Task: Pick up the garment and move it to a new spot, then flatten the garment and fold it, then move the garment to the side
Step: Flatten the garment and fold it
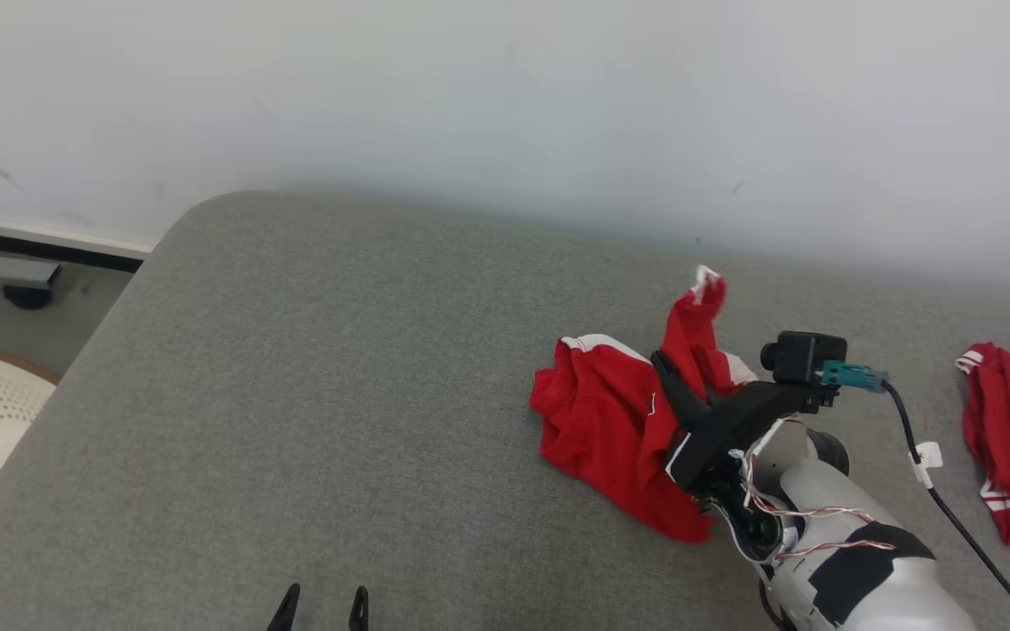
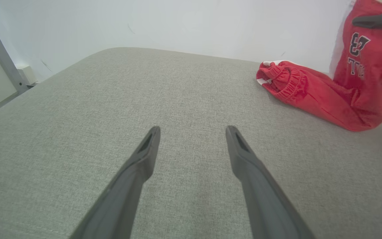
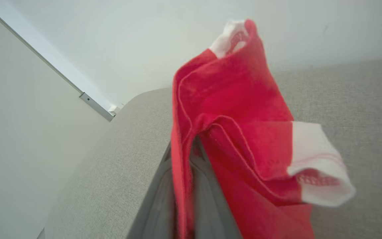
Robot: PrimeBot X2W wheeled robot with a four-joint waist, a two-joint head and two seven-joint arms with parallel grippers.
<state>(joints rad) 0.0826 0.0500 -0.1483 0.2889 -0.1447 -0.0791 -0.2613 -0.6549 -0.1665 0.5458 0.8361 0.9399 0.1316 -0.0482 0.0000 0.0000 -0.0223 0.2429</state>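
Stage: your pickup underway | right tool (image 1: 661, 361) clamped on garment (image 1: 601, 421), centre right | left tool (image 2: 193, 130) apart | flattening, folding, side-move seemingly undone

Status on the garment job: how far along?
Done: right gripper is shut on the red garment, one end raised. In hand: the pick-up; most of it lies crumpled on the grey cushion. Left: move, flatten, fold, set aside. Left gripper is open and empty.

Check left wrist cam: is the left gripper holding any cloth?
No, the left gripper is open above the grey cushion, apart from the red garment.
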